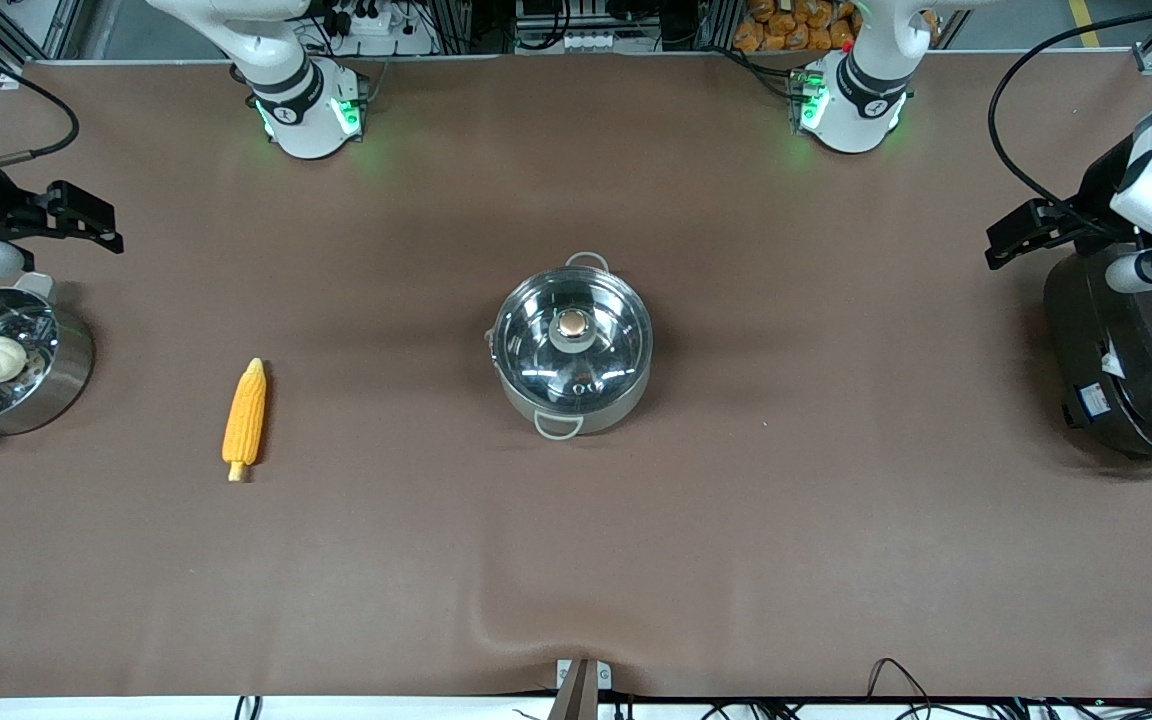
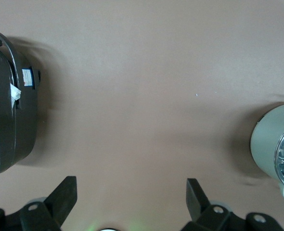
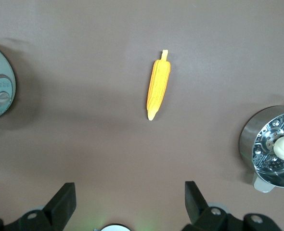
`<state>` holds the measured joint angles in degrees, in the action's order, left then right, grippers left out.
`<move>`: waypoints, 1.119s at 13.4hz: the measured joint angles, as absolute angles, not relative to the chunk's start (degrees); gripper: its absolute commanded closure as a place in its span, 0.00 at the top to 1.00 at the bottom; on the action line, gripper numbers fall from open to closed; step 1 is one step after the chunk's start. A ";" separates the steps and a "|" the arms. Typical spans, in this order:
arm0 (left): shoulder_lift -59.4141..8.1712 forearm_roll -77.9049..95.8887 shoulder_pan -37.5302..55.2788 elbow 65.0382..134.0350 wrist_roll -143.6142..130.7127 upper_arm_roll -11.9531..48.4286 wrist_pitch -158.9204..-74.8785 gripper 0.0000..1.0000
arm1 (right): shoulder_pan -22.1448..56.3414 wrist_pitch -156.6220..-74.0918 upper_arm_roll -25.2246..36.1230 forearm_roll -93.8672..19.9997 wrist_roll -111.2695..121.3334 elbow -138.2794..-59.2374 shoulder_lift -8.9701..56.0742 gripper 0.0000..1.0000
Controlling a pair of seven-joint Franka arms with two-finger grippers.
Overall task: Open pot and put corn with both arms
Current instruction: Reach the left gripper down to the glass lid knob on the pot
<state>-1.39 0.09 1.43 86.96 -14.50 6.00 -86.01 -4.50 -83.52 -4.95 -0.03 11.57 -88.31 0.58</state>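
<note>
Corn (image 1: pixel 245 419) lies apart — pot (image 1: pixel 572 343) lidded.

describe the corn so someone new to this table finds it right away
Start at the round pale mint-green pot with a glass lid mid-table and go toward the right arm's end. Before the shallow steel pan holding a white bun lies the tapered yellow-orange corn cob, the only yellow thing, flat on the brown cloth.
</note>
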 measured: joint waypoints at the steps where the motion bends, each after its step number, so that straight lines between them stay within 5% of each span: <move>1: -1.39 0.09 1.43 86.94 -14.49 6.05 -85.92 1.00 | -4.48 -83.53 -4.95 -0.06 11.48 -87.93 0.60 1.00; 8: -2.12 -0.53 3.54 86.79 -14.97 8.80 -85.05 1.00 | -4.35 -83.42 -4.86 0.39 10.79 -87.02 1.31 1.00; 15: -14.96 -1.15 26.19 84.37 -52.25 14.65 -96.97 1.00 | -5.61 -83.73 -3.87 1.00 10.77 -87.71 7.78 1.00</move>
